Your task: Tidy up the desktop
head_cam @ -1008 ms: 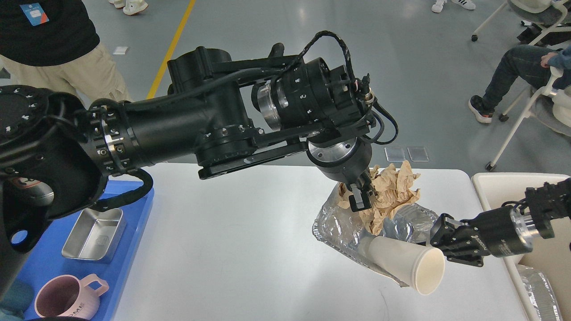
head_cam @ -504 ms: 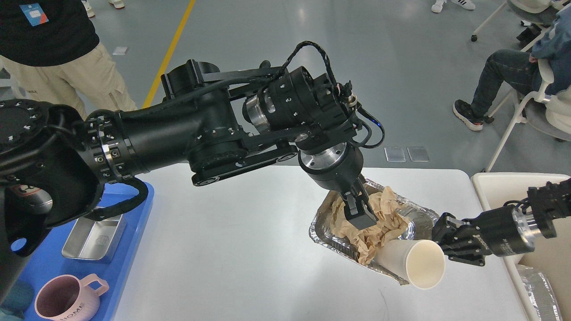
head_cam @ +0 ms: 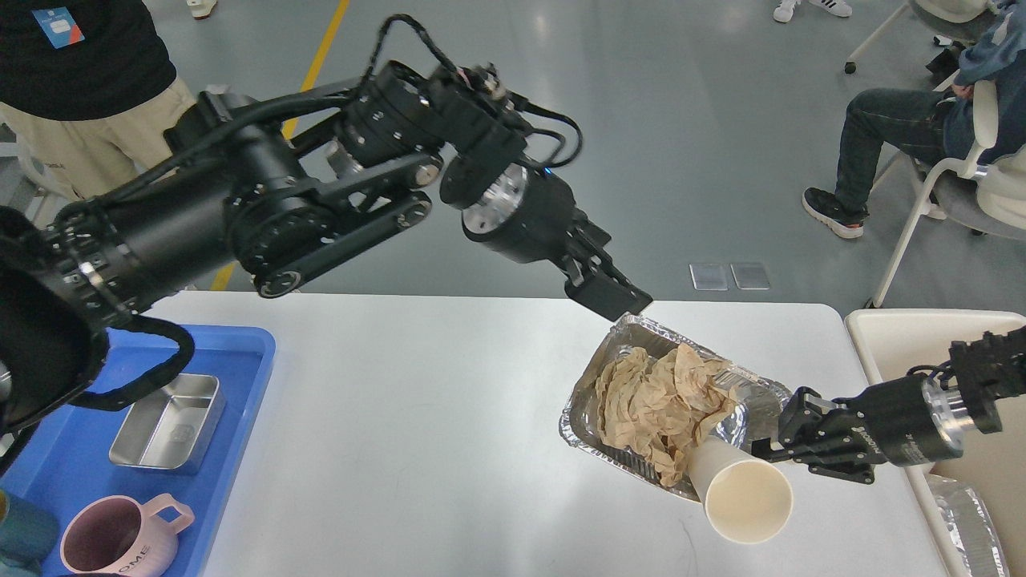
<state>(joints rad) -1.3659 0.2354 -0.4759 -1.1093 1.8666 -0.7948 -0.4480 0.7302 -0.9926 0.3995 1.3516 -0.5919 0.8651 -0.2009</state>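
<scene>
Above the white desktop [head_cam: 417,417] an aluminium foil tray [head_cam: 641,332] is held up at the right, holding crumpled brown paper [head_cam: 649,393]. A white paper cup [head_cam: 745,497] lies on its side over the tray's near corner, mouth toward me. My left gripper [head_cam: 609,295] hangs above the tray's far rim, open and empty. My right gripper [head_cam: 768,450] comes in from the right, shut on the foil tray's near right corner, right beside the cup.
A blue tray [head_cam: 240,353] at the left holds a metal dish [head_cam: 168,421] and a pink mug [head_cam: 112,537]. A beige bin [head_cam: 898,328] with foil [head_cam: 970,521] in it stands at the table's right edge. A person [head_cam: 80,96] stands at the far left; another sits on a chair [head_cam: 922,200].
My left gripper pushed the brown paper down into the foil tray, let go and rose up and back. The tray stayed held up above the desktop, with the cup still on its corner.
</scene>
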